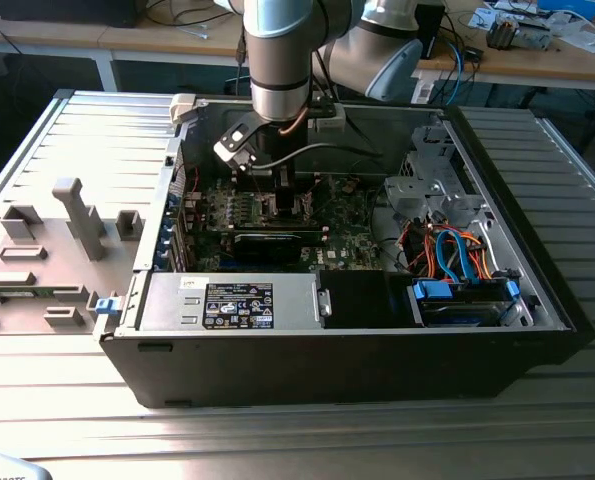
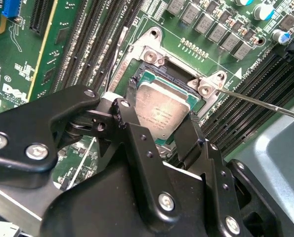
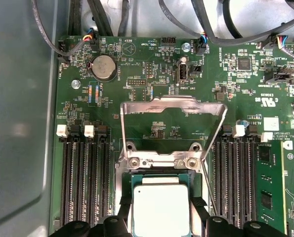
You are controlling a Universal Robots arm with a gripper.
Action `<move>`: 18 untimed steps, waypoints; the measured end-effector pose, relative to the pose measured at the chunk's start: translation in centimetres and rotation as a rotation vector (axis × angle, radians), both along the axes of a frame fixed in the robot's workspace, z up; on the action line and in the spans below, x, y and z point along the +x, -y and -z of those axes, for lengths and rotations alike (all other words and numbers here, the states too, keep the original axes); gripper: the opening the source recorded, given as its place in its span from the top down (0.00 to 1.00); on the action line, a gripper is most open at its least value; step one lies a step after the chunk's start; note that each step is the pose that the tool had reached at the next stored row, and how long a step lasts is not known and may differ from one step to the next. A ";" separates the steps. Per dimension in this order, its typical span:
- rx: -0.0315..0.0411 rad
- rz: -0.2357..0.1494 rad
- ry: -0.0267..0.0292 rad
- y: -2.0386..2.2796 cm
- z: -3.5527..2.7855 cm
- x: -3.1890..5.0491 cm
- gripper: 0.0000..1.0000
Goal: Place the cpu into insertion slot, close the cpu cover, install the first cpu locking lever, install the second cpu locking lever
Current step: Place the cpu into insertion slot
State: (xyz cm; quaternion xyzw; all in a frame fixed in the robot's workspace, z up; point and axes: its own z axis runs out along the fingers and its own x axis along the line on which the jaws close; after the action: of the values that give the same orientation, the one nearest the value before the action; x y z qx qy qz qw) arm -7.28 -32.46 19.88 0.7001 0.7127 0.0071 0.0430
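Placement is the step in hand: the claw (image 2: 160,119) pinches the cpu (image 2: 159,103) by two opposite edges, its black fingers (image 2: 132,118) tight against it, right at the insertion slot (image 2: 174,66). Whether the chip sits fully down in the slot I cannot tell. Beyond the slot the cpu cover (image 3: 171,104), a thin bright steel frame with a wide window, stands swung up, so closing it is left to do. A slim wire locking lever (image 2: 258,102) angles away from the slot's corner, unlatched by my judgement; both levers are left to install. The cpu's top is dull matte grey metal with rounded corners. Ribbed black memory slots (image 3: 82,173) flank the slot.
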 end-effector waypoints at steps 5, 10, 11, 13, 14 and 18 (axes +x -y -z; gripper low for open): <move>0.0010 0.000 -0.0002 0.07 0.05 0.00 0.45; 0.0011 0.000 -0.0001 0.22 0.11 0.01 0.45; 0.0011 0.000 -0.0002 0.23 0.12 0.02 0.45; 0.0016 0.000 -0.0003 0.25 0.13 0.08 0.45; 0.0017 0.000 -0.0004 0.25 0.14 0.10 0.45; 0.0030 0.000 -0.0003 0.25 0.26 0.11 0.45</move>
State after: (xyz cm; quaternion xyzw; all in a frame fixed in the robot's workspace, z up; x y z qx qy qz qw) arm -7.18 -32.71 19.62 0.7002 0.7127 0.0081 0.0418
